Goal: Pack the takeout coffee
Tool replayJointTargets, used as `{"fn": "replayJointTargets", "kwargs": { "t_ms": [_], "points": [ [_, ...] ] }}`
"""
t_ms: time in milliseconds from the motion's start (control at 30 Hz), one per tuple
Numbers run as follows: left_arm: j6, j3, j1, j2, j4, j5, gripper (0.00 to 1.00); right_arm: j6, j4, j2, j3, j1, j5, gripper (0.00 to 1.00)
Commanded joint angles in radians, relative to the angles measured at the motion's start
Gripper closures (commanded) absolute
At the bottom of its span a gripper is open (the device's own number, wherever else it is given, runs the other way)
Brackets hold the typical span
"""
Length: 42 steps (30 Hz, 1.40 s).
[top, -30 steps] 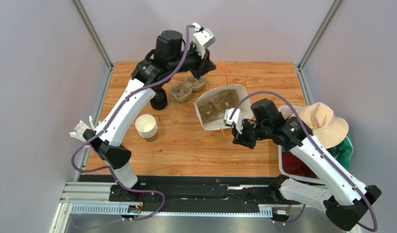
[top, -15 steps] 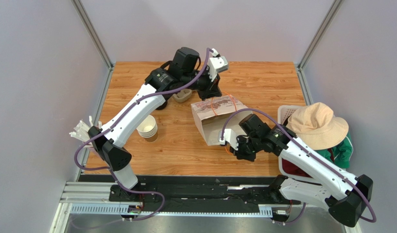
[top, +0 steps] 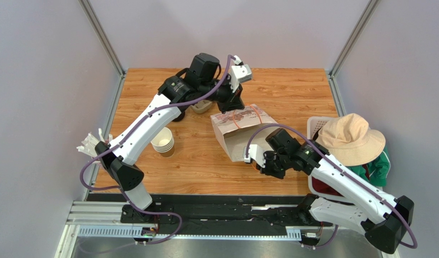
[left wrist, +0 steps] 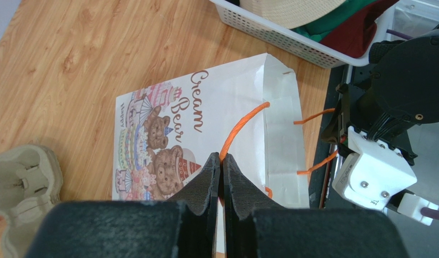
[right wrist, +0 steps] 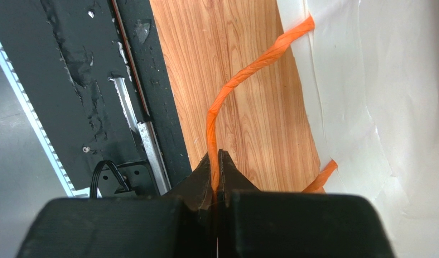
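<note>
A white paper bag [top: 235, 134] printed with bears and "Cream Bear" lies on its side mid-table, printed face [left wrist: 162, 134] up. My left gripper [left wrist: 221, 158] is shut on one orange twisted handle [left wrist: 243, 123], at the bag's far edge [top: 232, 105]. My right gripper [right wrist: 217, 156] is shut on the other orange handle [right wrist: 243, 72], at the bag's near edge [top: 261, 161], with the bag's white wall [right wrist: 367, 80] to its right. The takeout coffee is out of view.
A pulp cup carrier [top: 202, 106] sits behind the bag, also in the left wrist view [left wrist: 22, 183]. A stack of lidless white-and-brown cups [top: 162, 141] stands left of centre. A white basket [left wrist: 291, 32] with clothes and a beige hat [top: 348, 137] is at the right edge.
The bag, a second ago gaping open with a carrier showing inside, has been drawn flatter with its printed face up. My left and right grippers moved toward the near edge.
</note>
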Motion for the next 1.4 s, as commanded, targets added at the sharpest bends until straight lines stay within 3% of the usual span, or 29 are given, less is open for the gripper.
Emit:
{"fn": "replayJointTargets", "kwargs": {
  "t_ms": [0, 400, 733, 1033, 1167, 1367],
  "points": [
    [0.010, 0.023, -0.007, -0.043, 0.004, -0.031, 1.00, -0.021, 0.032, -0.022, 0.008, 0.008, 0.038, 1.00],
    [-0.009, 0.145, -0.001, 0.052, 0.119, -0.202, 1.00, 0.069, 0.107, -0.016, 0.260, 0.007, 0.137, 1.00],
    [-0.044, 0.230, 0.022, 0.144, 0.217, -0.358, 1.00, 0.121, 0.245, 0.047, 0.384, 0.005, 0.392, 1.00],
    [-0.098, 0.289, 0.024, 0.135, 0.203, -0.468, 1.00, 0.140, 0.268, 0.058, 0.542, -0.001, 0.490, 1.00],
    [-0.093, 0.260, 0.025, 0.105, 0.185, -0.519, 1.00, 0.135, 0.261, 0.058, 0.548, -0.015, 0.479, 1.00],
    [-0.108, 0.085, 0.024, 0.065, 0.194, -0.467, 1.00, 0.115, 0.271, 0.061, 0.357, -0.015, 0.449, 1.00]
  ]
}}
